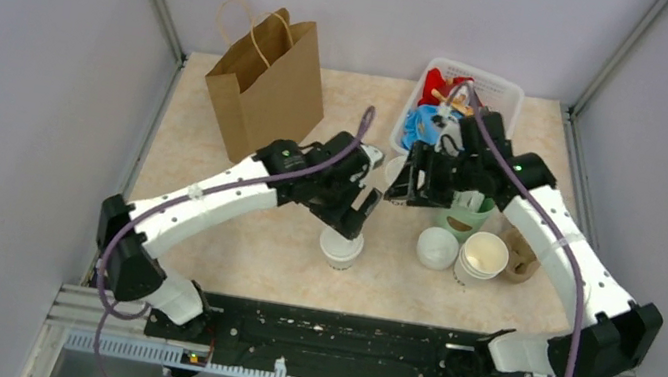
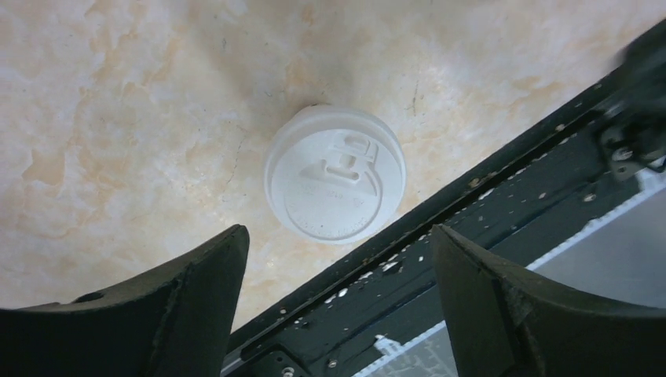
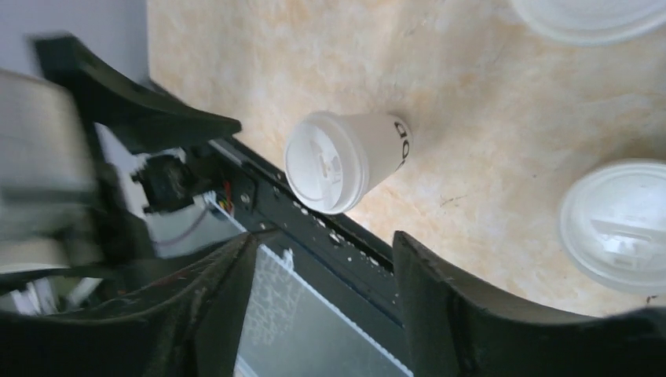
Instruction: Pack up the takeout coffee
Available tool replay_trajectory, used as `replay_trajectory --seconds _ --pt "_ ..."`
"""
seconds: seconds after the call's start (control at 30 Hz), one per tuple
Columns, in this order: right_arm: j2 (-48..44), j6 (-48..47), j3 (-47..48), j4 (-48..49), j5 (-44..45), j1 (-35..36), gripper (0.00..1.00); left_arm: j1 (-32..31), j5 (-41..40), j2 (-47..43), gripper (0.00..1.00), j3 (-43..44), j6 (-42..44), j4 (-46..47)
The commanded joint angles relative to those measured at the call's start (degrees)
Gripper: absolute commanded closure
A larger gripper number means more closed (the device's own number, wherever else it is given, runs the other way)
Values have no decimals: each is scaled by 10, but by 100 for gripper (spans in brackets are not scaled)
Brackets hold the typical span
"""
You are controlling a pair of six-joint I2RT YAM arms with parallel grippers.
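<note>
The takeout coffee (image 1: 341,247) is a white paper cup with a white lid, standing upright near the table's front middle. In the left wrist view I see its lid (image 2: 335,184) from above. In the right wrist view the cup (image 3: 345,161) shows black lettering on its side. My left gripper (image 1: 363,213) hovers just above and behind the cup, open and empty (image 2: 338,243). My right gripper (image 1: 403,184) is higher and to the right of the cup, open and empty (image 3: 323,243).
A brown paper bag (image 1: 265,87) stands open at the back left. A white basket (image 1: 487,89) with coloured items is at the back right. A stack of lidless cups (image 1: 482,258), a loose lid (image 1: 437,247), a green cup (image 1: 464,216) and a brown sleeve (image 1: 522,259) sit right of the coffee.
</note>
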Motion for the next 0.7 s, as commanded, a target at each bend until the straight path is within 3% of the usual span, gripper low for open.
replay_trajectory --seconds 0.0,0.13,0.3,0.67 --pt "39 -21 10 -12 27 85 41 55 54 -78 13 -28 -45 13" --pt "57 5 -42 32 10 128 57 147 184 -117 29 -122 -68 76" --pt "59 40 -110 91 -16 136 70 181 256 -124 34 -178 -93 127" --pt "76 61 -175 145 -37 136 71 198 297 -89 44 -217 -91 148"
